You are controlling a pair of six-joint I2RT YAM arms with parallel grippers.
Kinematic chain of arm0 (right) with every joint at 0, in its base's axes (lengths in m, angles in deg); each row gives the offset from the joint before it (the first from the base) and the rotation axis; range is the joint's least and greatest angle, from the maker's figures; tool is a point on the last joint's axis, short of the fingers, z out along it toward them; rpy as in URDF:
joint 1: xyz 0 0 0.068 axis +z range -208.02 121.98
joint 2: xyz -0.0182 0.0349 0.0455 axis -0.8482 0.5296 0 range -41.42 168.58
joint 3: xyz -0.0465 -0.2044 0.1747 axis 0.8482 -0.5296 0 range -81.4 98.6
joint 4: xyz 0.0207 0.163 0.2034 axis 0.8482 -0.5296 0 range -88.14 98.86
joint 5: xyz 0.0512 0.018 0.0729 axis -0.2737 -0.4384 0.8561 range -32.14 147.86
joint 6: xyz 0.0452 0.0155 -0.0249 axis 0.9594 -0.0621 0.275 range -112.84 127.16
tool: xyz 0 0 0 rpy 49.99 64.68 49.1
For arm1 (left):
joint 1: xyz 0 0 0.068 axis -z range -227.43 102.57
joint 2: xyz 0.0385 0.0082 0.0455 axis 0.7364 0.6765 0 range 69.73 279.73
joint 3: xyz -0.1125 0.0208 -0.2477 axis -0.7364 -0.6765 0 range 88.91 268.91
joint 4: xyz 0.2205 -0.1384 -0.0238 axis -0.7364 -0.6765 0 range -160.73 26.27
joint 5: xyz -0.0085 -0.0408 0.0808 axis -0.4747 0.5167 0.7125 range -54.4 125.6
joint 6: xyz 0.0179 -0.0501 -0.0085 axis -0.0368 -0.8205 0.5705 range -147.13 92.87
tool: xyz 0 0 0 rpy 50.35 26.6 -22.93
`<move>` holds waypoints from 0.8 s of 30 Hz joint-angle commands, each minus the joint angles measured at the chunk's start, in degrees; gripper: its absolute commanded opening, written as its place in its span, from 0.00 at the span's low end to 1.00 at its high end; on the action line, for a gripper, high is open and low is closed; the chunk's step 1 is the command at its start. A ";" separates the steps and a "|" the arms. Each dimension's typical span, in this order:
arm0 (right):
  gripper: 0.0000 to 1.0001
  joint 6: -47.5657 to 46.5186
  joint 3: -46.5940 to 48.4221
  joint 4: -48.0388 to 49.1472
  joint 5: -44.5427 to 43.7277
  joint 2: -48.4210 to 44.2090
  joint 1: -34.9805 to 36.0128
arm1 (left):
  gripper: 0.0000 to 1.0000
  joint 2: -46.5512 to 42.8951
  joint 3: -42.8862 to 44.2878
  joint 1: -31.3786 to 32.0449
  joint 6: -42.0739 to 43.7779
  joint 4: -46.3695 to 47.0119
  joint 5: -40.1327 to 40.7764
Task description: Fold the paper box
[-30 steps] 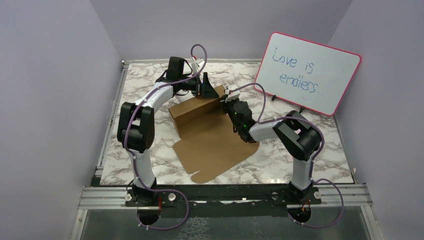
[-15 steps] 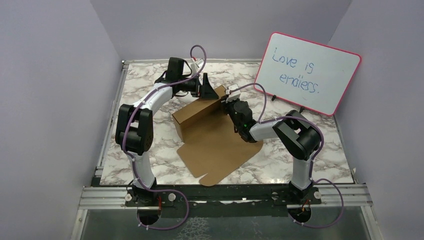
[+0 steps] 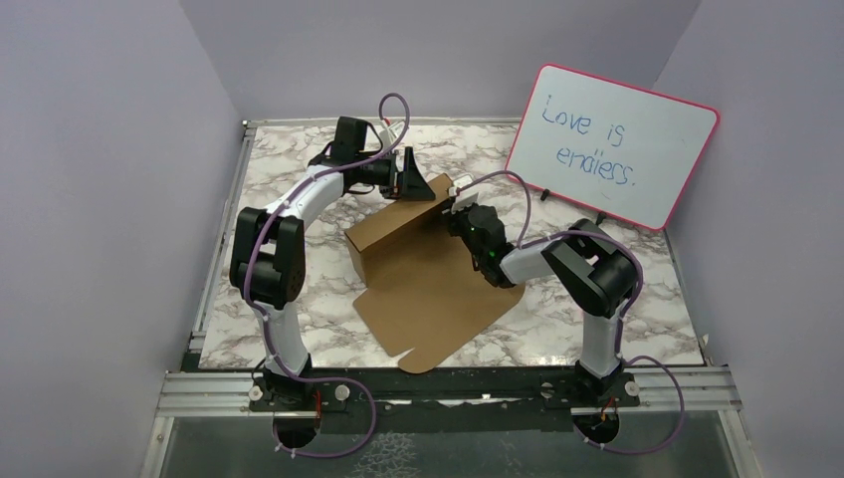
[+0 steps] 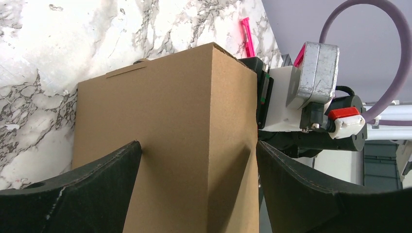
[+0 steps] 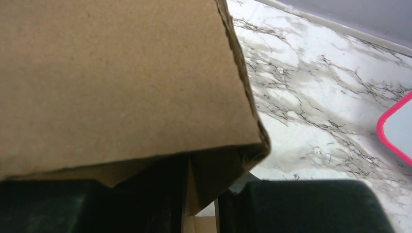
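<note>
Two arms meet at the plain brown cardboard paper box point(image 3: 423, 284), lying mid-way on the white marbled counter point(image 3: 637, 299), far wall raised; left end effector point(image 4: 199, 150) wide open, straddling the raised corner; right end effector point(image 3: 450, 206) narrowly parted about a flap, grip indeterminate.

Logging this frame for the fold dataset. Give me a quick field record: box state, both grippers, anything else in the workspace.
paper box: partly folded; far wall raised, near panel flat on the table
left gripper: open, jaws wide over a folded corner of that wall
right gripper: at the wall's right end, cardboard edge between its fingers; grip unclear
other: whiteboard leaning at far right
</note>
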 commanded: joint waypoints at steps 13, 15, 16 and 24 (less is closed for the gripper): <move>0.15 2.50 5.01 -1.85 -8.69 3.68 -0.22 | 0.88 -1.43 -1.89 1.73 -1.16 0.82 -6.07; 0.14 3.17 5.77 -2.79 -10.64 3.92 -0.24 | 0.87 -2.05 -2.57 2.23 -1.24 1.09 -6.23; 0.14 3.53 6.22 -3.34 -11.66 4.04 -0.24 | 0.88 -2.41 -2.92 2.41 -1.25 1.26 -6.36; 0.30 3.84 5.71 -3.93 -6.29 2.66 -0.22 | 0.88 -3.02 -3.12 1.88 -1.75 1.44 -3.70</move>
